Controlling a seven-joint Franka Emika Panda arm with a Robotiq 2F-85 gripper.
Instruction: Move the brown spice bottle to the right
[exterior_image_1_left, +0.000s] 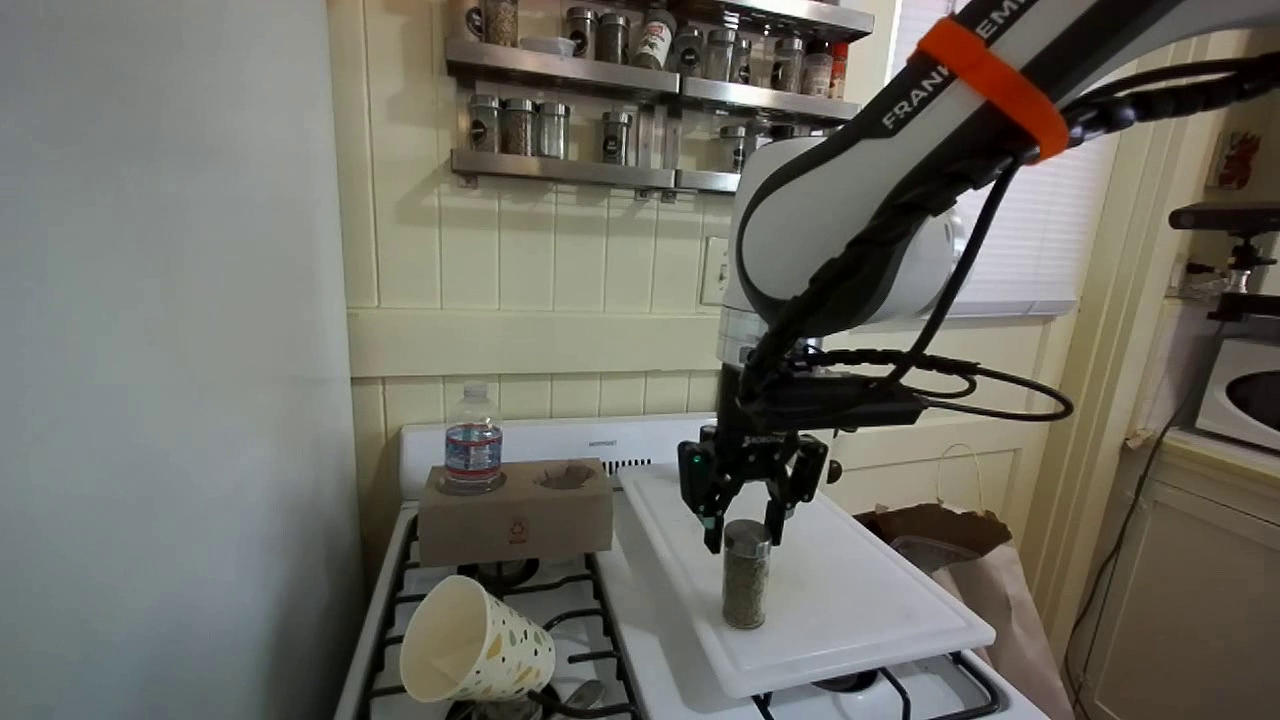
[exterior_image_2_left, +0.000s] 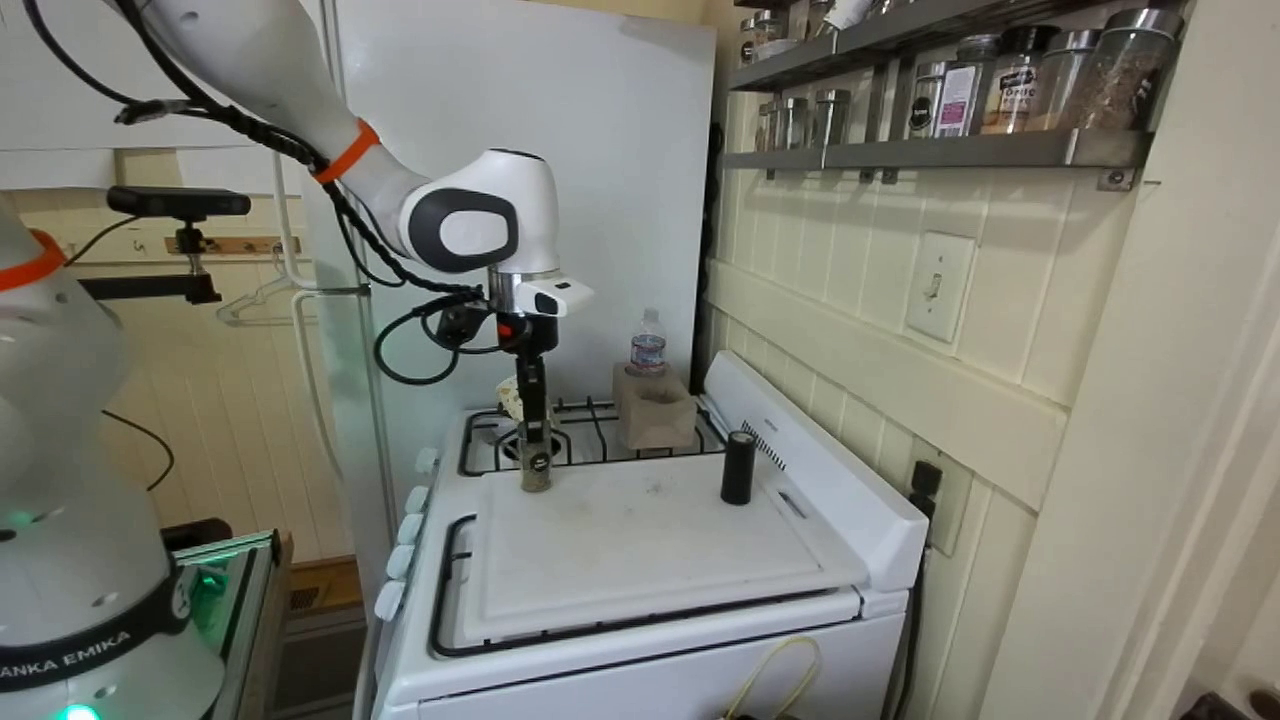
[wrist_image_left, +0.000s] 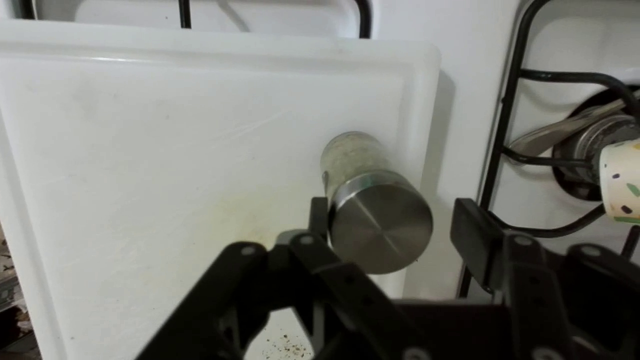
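The brown spice bottle (exterior_image_1_left: 745, 592), filled with greyish-brown herbs and topped by a silver lid, is upright near one corner of the white board (exterior_image_1_left: 880, 610) on the stove. My gripper (wrist_image_left: 395, 225) has come down around its lid from above. In the wrist view the left finger lies right against the lid, or nearly so; whether they touch I cannot tell. A clear gap shows between the lid and the right-hand finger (wrist_image_left: 480, 245), so the jaws are open. In an exterior view the bottle's top (exterior_image_2_left: 536, 470) is partly covered by the fingers.
A near-black bottle (exterior_image_2_left: 738, 468) stands at the board's back edge. Beyond the board, a patterned paper cup (exterior_image_1_left: 520, 650) lies tipped on the burner grate, and a cardboard holder (exterior_image_1_left: 515, 530) carries a water bottle (exterior_image_1_left: 473, 445). Spice shelves (exterior_image_1_left: 570, 170) hang on the wall.
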